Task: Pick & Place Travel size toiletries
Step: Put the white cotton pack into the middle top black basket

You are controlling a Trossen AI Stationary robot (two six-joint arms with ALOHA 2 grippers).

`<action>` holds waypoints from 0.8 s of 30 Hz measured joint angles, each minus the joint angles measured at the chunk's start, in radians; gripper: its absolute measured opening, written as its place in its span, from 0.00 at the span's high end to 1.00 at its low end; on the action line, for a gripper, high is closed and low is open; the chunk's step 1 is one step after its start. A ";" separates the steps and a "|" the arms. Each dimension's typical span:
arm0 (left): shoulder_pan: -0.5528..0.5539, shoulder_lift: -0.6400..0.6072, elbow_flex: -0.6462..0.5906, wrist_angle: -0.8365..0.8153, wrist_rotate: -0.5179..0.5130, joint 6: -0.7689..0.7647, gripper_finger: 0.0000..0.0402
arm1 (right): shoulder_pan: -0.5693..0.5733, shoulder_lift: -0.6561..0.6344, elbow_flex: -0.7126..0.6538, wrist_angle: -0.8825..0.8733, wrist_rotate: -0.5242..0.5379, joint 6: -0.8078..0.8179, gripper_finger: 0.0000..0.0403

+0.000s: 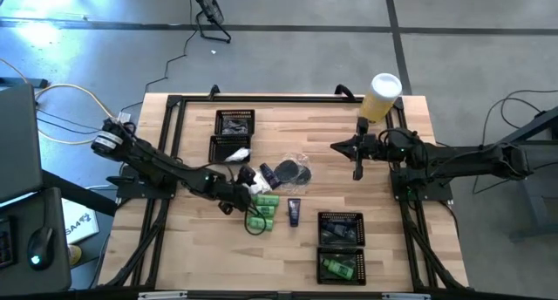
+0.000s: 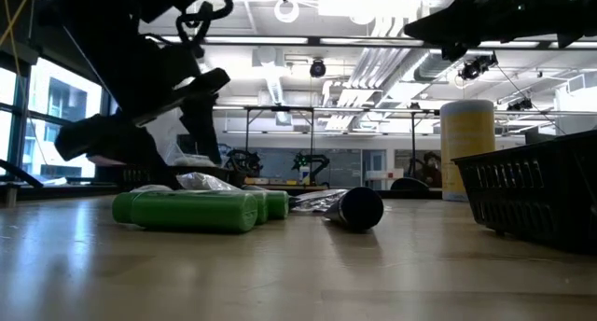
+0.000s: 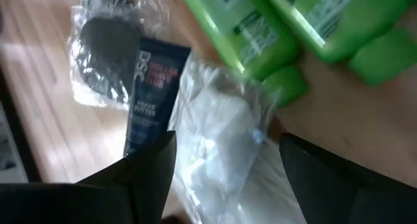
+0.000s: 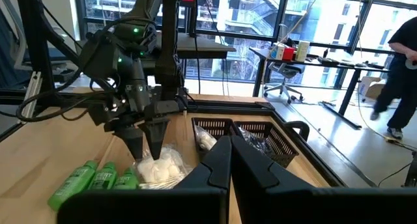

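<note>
The left arm reaches from nine o'clock toward the middle of the wooden counter (image 1: 200, 248); its left gripper (image 1: 246, 188) hangs over a clear crinkly packet (image 3: 225, 142) of white puffs, fingers (image 3: 140, 165) spread wide on either side of it, and whether they touch the plastic cannot be told; beside the packet, toward six o'clock in the high view, lie the green bottles (image 1: 262, 210), side by side on the counter; the left wrist view shows two of them (image 3: 273, 28) just past the packet, with a dark blue tube (image 3: 151, 87) lettered in white and red next to it, its far end against a wrapped dark round case (image 3: 103, 38); at twelve o'clock from the gripper stand two black mesh trays (image 1: 234, 134), the nearer one with something white in it; just right of the gripper lie two round dark cases (image 1: 292, 171) in clear wrap, and below them a second dark tube (image 1: 295, 212); toward five o'clock sit two more mesh trays (image 1: 341, 244), the farther holding a green bottle (image 1: 340, 267); at one o'clock a tall yellow cylinder (image 1: 381, 98) with a white lid stands at the counter's far edge; the right arm waits beside it, well apart from the toiletries, its right gripper (image 1: 357, 148) closed with the fingers (image 4: 225, 165) pressed together and empty.
</note>
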 joint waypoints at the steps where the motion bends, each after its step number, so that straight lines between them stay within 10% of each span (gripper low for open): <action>1: 0.000 0.007 0.000 0.019 -0.003 0.002 0.34 | 0.000 0.000 0.000 -0.004 0.000 -0.002 1.00; 13: 0.102 0.042 0.001 0.064 0.044 -0.024 0.35 | 0.000 0.007 0.000 -0.025 0.000 -0.002 1.00; 24: 0.111 0.041 0.001 0.065 0.088 -0.025 0.65 | 0.000 0.006 0.000 -0.038 0.000 -0.010 1.00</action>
